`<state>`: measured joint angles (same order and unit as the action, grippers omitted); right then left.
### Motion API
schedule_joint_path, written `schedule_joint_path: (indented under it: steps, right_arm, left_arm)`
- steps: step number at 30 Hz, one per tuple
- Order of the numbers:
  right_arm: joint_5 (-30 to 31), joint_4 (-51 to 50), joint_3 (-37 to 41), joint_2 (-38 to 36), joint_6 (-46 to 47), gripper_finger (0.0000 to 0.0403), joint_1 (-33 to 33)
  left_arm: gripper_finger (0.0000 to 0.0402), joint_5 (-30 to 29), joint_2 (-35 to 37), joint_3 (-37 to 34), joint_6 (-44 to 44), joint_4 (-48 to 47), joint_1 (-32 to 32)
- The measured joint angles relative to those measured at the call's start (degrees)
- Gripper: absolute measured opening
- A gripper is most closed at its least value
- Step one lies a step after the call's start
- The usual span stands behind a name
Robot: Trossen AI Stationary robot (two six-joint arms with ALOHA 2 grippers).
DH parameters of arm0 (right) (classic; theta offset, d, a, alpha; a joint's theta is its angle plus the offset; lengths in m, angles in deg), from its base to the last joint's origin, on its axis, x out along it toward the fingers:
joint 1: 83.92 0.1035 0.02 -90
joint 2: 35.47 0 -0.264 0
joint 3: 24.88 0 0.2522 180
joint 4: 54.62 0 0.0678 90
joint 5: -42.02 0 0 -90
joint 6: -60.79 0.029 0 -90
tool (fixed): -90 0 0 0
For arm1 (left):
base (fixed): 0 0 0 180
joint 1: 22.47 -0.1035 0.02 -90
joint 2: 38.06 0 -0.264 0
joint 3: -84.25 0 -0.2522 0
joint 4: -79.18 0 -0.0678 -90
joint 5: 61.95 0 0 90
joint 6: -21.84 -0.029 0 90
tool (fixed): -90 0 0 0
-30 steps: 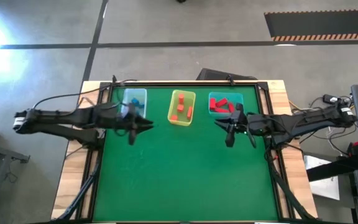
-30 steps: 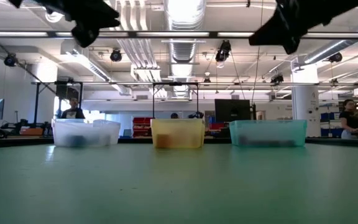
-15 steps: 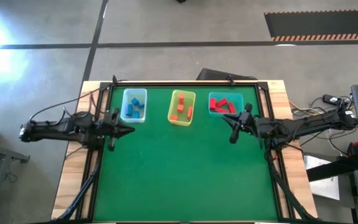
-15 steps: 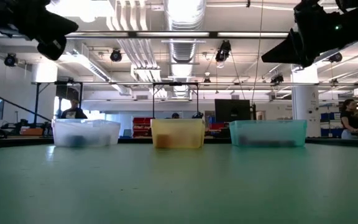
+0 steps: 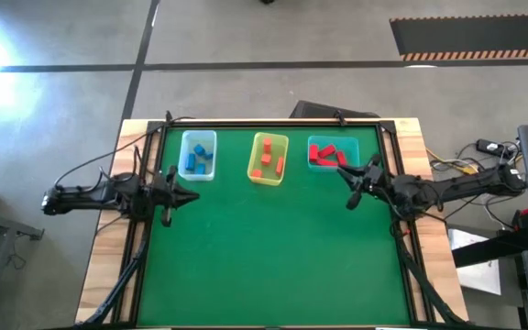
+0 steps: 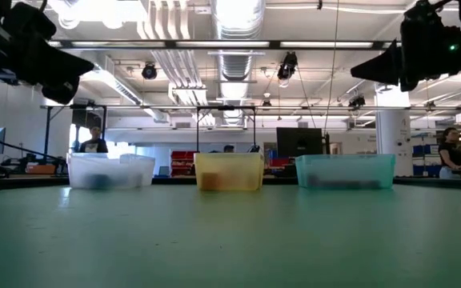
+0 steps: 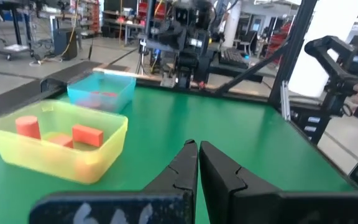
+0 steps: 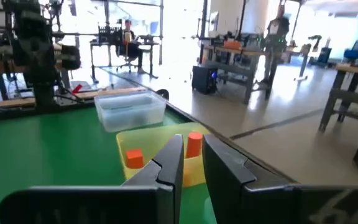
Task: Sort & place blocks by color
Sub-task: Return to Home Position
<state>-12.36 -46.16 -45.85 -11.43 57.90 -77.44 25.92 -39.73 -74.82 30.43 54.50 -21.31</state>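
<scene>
Green mat (image 5: pixel 264 257): we find the left gripper (image 5: pixel 192 195) at its left edge, seemingly closed, empty; the right gripper (image 5: pixel 345 174) near the right edge, slightly parted, empty.

One camera looks straight down on the whole table (image 5: pixel 264 261); another, at tabletop height, faces the yellow bin (image 6: pixel 229 171), which both wrist cameras also see.

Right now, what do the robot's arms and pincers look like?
The left arm and right arm are long, thin and black, with thin dark cables looping alongside. The left pincer and right pincer each have two flat black fingers tapering to points.
</scene>
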Motion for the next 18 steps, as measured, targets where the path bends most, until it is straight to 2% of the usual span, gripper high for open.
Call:
schedule_joint_path:
  steps: [6,18]
  right_arm:
    - [2.58,-0.45,0.89,-7.12,-5.48,0.005,-0.04]
    - [3.58,-10.48,2.53,-22.53,-9.43,0.005,-0.04]
  left_arm:
    - [0.0,-0.01,0.67,-1.55,-0.01,0.19,-0.01]
    - [0.0,0.0,0.32,-2.09,-0.25,-0.04,-0.01]
